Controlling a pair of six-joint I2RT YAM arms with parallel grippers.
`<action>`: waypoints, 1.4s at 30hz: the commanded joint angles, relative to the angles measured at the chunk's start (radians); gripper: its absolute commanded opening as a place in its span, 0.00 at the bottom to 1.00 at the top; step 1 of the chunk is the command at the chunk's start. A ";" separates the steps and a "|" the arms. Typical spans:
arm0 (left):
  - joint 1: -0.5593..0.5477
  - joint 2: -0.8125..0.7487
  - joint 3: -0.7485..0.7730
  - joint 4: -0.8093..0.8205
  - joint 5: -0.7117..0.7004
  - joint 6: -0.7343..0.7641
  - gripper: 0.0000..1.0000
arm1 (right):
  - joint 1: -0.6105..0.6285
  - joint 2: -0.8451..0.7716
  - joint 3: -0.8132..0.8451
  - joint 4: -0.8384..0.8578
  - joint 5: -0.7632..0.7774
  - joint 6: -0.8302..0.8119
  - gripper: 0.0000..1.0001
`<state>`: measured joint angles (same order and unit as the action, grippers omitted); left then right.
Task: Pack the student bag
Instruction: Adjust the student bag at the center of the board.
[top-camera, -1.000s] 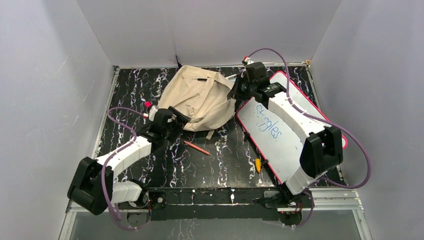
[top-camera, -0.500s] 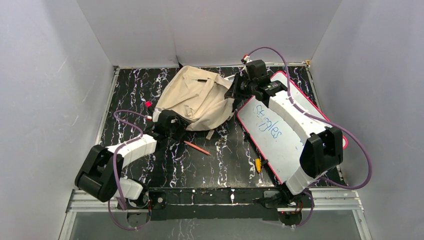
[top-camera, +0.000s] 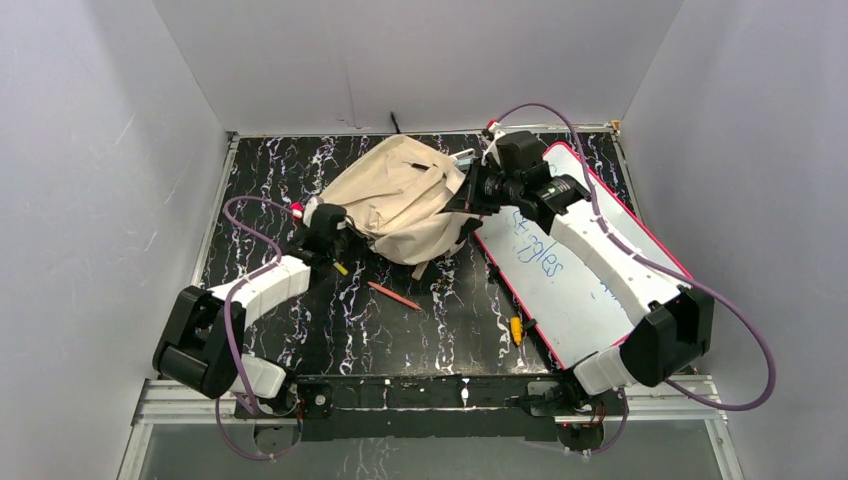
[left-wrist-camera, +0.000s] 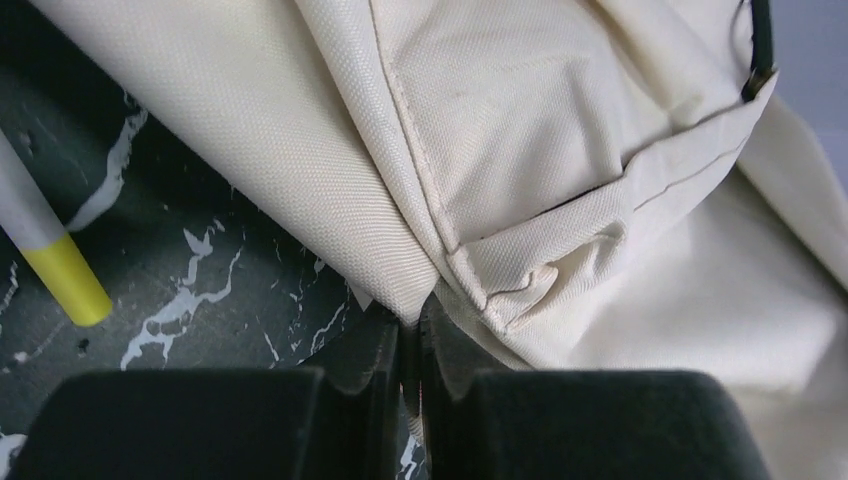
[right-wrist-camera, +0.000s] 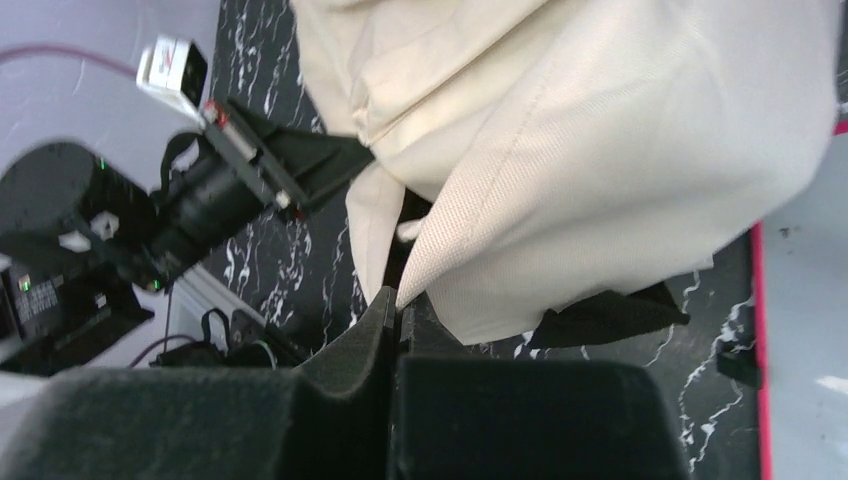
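Note:
The student bag (top-camera: 400, 195), beige fabric with black straps, lies crumpled at the back middle of the table. My left gripper (top-camera: 335, 232) is at its near left corner, and in the left wrist view it (left-wrist-camera: 410, 320) is shut on a seamed fold of the bag (left-wrist-camera: 520, 170). My right gripper (top-camera: 462, 195) is at the bag's right side. The right wrist view shows it (right-wrist-camera: 398, 305) shut on an edge of the bag's cloth (right-wrist-camera: 600, 170), with a black strap (right-wrist-camera: 610, 315) hanging beside it.
A pink-framed whiteboard (top-camera: 580, 290) with blue writing lies at the right under the right arm. A red pencil (top-camera: 393, 295) lies in front of the bag. A yellow-tipped pen (left-wrist-camera: 60, 280) lies beside the left gripper. A small yellow item (top-camera: 516, 328) sits by the whiteboard's near edge.
My left gripper has moved forward to the bag's near left corner and shut on it. The right arm has shifted, pulling the bag's right side up and toward the near side of the table.

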<state>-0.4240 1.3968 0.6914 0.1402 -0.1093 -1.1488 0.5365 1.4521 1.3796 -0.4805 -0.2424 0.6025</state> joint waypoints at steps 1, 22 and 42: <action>0.061 -0.037 0.104 -0.026 0.040 0.170 0.00 | 0.095 -0.131 -0.033 0.009 -0.018 0.049 0.00; 0.189 -0.100 0.184 -0.291 0.073 0.534 0.03 | 0.416 -0.257 -0.162 -0.277 0.364 0.075 0.61; 0.196 -0.331 0.030 -0.342 0.276 0.407 0.73 | 0.325 -0.224 -0.209 -0.302 0.573 -0.022 0.67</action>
<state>-0.2310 1.1656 0.7826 -0.1722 0.0959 -0.6582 0.8829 1.2186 1.2041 -0.8295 0.3580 0.5968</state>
